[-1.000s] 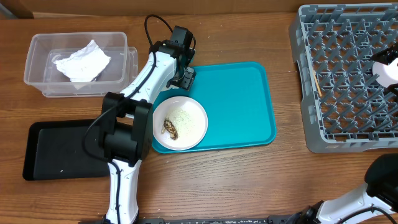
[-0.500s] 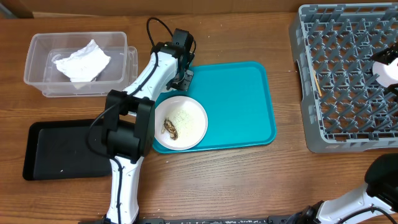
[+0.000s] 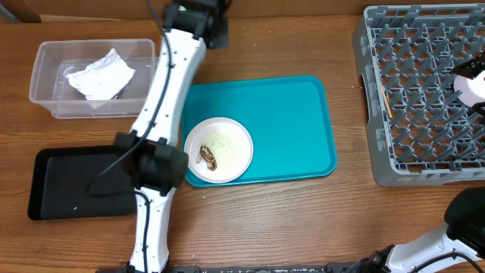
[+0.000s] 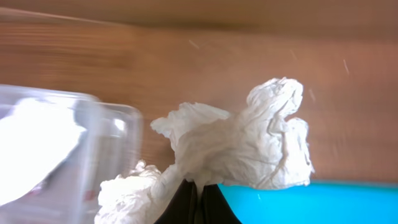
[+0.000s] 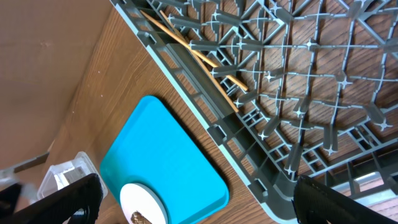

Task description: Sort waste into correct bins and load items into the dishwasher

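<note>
Jaws on the left arm (image 3: 163, 83) are clenched on a crumpled white napkin (image 4: 249, 149), held over the bench (image 4: 217, 62) between the clear tub (image 4: 106, 143) and the teal tray (image 4: 323, 205)'s far left corner. Jaws on the right arm (image 3: 424, 250) stand released over the dish rack (image 5: 249, 149), which holds the chopsticks (image 5: 193, 51).

A brown wooden table (image 3: 303, 220)
Long dark lines run through the wood, under soft, even light.
</note>
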